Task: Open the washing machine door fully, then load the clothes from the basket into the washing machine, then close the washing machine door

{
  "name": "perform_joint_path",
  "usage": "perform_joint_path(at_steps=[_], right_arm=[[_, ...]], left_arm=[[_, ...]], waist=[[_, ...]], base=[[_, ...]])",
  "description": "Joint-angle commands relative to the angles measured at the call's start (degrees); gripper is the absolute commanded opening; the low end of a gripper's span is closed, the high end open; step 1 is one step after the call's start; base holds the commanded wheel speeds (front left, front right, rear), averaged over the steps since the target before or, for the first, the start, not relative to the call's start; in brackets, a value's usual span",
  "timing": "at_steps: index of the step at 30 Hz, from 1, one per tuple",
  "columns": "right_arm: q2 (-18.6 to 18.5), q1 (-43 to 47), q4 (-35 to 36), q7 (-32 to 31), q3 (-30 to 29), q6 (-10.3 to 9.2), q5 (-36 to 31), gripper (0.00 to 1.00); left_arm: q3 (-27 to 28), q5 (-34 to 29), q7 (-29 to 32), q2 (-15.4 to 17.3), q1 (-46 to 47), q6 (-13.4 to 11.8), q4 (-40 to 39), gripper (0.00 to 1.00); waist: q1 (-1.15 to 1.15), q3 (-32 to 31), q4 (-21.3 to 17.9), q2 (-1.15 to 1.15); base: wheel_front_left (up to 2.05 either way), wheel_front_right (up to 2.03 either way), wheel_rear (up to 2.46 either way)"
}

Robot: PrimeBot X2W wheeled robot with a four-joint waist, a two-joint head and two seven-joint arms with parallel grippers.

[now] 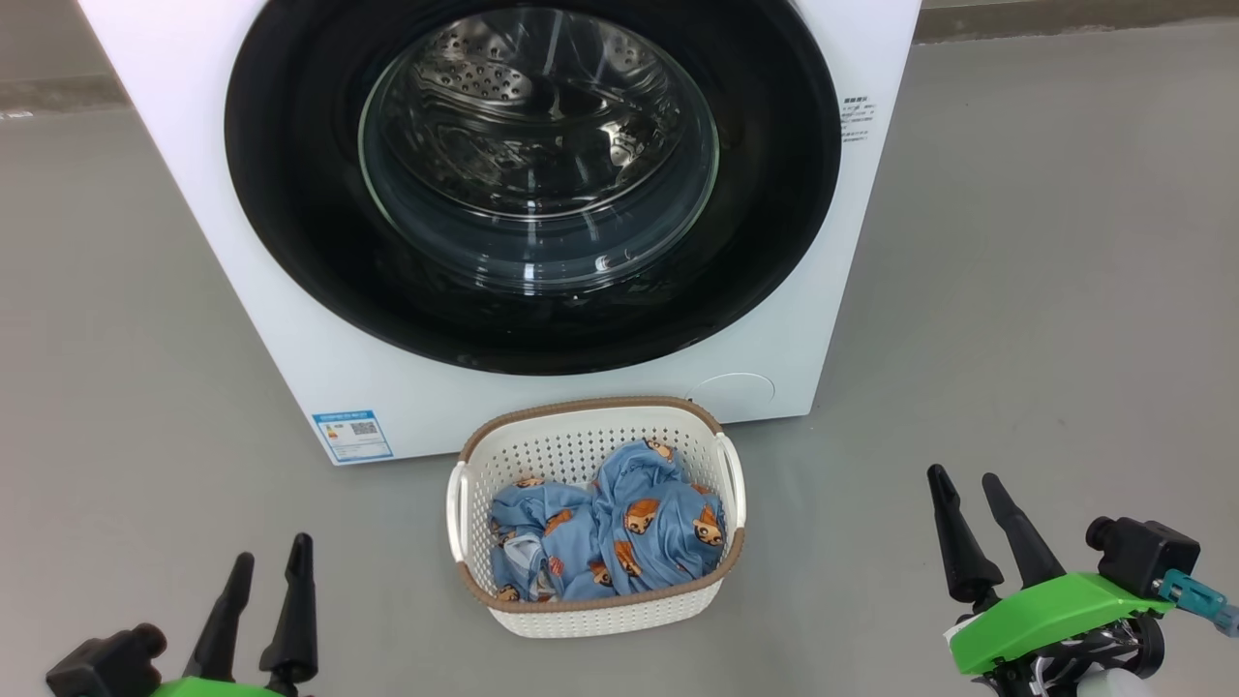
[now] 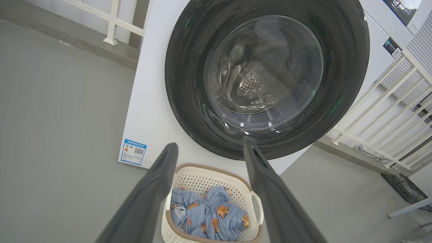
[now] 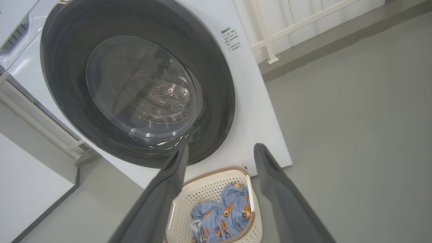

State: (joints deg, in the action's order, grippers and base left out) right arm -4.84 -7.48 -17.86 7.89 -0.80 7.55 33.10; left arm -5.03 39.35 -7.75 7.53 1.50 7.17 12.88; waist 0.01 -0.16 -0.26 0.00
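Washing machine door sits shut, far and centred beyond the basket of clothes; left tool and right tool hang spread, empty, flanking the basket, right one seemingly nearer the door.

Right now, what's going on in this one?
Nothing is being handled yet. The washing machine door is shut, and the clothes lie in the basket on the floor in front of the washing machine. The left claw and right claw are both open and empty, one on either side of the basket.
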Motion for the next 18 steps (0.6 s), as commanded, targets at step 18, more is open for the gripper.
perform_joint_path(at_steps=[18], right_arm=[[-1.11,-3.85,1.28,3.63,2.21,-0.05,-13.47,1.0]], left_arm=[[0.66,-12.77,-3.72,2.76,2.99,0.25,-2.28,1.0]], waist=[[0.0,0.18,0.25,0.0]], base=[[0.0,0.0,0.0]])
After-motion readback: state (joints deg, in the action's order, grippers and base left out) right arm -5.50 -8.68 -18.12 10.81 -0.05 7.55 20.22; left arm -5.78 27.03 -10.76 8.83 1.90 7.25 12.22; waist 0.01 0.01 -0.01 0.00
